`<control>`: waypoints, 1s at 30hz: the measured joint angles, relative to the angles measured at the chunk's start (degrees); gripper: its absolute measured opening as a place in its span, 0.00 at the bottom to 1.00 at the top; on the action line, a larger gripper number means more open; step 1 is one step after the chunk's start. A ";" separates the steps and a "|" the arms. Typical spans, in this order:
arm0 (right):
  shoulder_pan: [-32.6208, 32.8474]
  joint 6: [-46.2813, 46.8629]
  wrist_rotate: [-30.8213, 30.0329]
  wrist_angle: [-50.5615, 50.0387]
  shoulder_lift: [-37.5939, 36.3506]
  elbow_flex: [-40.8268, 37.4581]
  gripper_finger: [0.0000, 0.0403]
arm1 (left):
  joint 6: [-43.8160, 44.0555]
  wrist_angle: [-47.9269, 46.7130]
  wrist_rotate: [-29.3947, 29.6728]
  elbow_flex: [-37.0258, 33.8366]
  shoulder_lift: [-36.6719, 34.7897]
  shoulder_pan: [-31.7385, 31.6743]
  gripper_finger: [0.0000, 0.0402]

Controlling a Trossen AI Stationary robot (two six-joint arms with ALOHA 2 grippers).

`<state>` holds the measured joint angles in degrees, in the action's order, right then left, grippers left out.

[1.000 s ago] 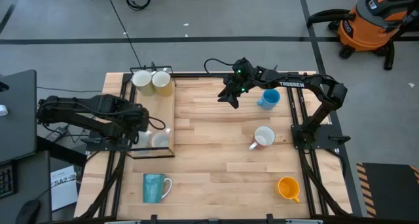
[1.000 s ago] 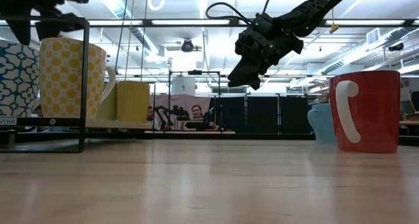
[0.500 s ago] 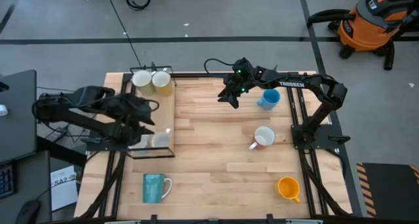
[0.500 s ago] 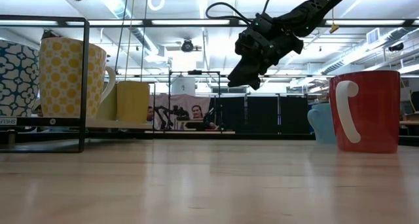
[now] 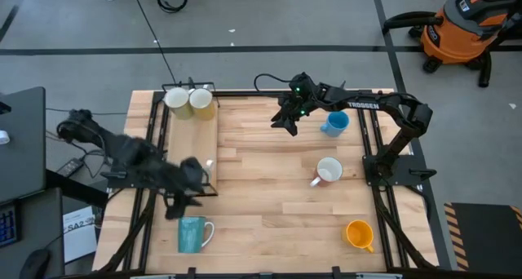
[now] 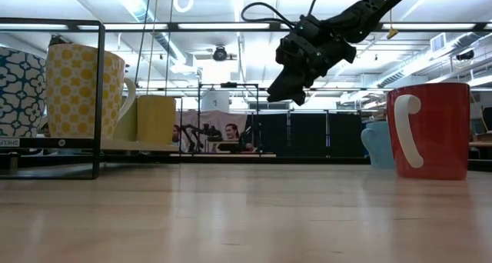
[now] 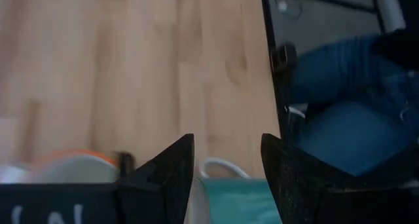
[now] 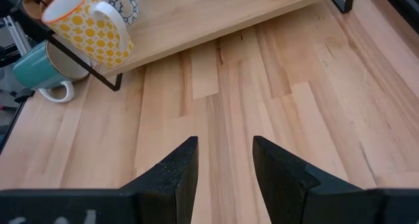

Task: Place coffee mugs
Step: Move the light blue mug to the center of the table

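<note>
My left gripper [image 5: 175, 207] [image 7: 226, 142] hovers open above the teal mug [image 5: 192, 234] [image 7: 239, 199] near the table's near left edge; its fingers touch nothing. A pale yellow-green mug [image 5: 175, 98] and a pale yellow mug [image 5: 202, 104] stand on the far end of the wooden rack [image 5: 192, 140]. A yellow-dotted mug [image 6: 81, 94] and a blue-and-white patterned mug [image 6: 19, 94] stand on its near end. My right gripper [image 5: 285, 126] [image 8: 224, 145] hangs open and empty above the far middle. A light blue mug [image 5: 334, 122], a red mug [image 5: 329, 171] [image 6: 430, 128] and an orange mug [image 5: 359, 234] stand on the right.
The table's middle [image 5: 261, 189] is bare wood. The rack's black wire frame [image 6: 100, 101] stands along the left side. People sit in the room [image 6: 231, 132] beyond the table. An orange vacuum [image 5: 473, 26] stands on the floor at the far right.
My left gripper has risen out of the rack's near end and swung toward the table's near edge, tipping and rolling as it went. It now hangs over the teal mug, still open. The mugs have not moved.
</note>
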<state>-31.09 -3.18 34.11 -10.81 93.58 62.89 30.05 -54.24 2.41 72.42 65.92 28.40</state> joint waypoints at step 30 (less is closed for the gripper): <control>6.65 -3.04 -0.02 0.00 0.01 0.02 0.37 | 23.32 -13.65 3.64 -0.05 22.69 16.97 0.46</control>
<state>-24.44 -6.22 34.09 -10.81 93.58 62.91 53.36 -67.89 6.05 72.37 88.61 45.37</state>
